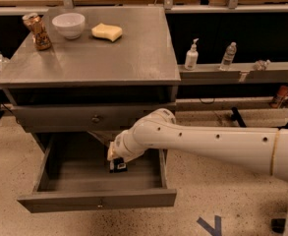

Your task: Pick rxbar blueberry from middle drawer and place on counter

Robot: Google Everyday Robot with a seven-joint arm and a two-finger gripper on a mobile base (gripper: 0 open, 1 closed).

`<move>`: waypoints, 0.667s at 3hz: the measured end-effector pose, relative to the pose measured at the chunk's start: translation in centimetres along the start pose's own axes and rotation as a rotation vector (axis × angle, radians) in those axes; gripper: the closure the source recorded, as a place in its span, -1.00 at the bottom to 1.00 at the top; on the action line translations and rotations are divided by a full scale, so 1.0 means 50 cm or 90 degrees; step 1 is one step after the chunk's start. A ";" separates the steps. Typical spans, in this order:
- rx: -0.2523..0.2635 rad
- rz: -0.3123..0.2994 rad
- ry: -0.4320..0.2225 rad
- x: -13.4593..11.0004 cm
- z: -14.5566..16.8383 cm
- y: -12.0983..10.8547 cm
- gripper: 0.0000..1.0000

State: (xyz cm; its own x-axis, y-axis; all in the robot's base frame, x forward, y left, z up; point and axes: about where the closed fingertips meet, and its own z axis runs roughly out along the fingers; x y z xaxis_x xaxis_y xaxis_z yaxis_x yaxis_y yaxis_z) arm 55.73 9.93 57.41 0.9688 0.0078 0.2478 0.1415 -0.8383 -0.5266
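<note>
The middle drawer [97,199] is pulled open below the cabinet. My gripper [117,165] reaches down into its right half from the white arm on the right. A small dark bar with white print, the rxbar blueberry [119,167], shows right at the gripper's tip above the drawer floor. The wrist hides most of the bar and the fingers. The counter [124,53] is the grey cabinet top above.
On the counter stand a can [37,31], a white bowl [69,24] and a yellow sponge [107,31] along the back. A closed drawer with a dark knob [95,118] is above the open one. A ledge on the right holds bottles [191,55].
</note>
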 end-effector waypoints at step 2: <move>0.021 -0.048 0.029 0.061 -0.259 -0.068 1.00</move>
State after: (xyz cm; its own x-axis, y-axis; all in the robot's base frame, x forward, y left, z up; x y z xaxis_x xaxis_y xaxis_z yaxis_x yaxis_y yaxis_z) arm 55.54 5.75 70.52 0.9450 0.0447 0.3241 0.2210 -0.8177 -0.5316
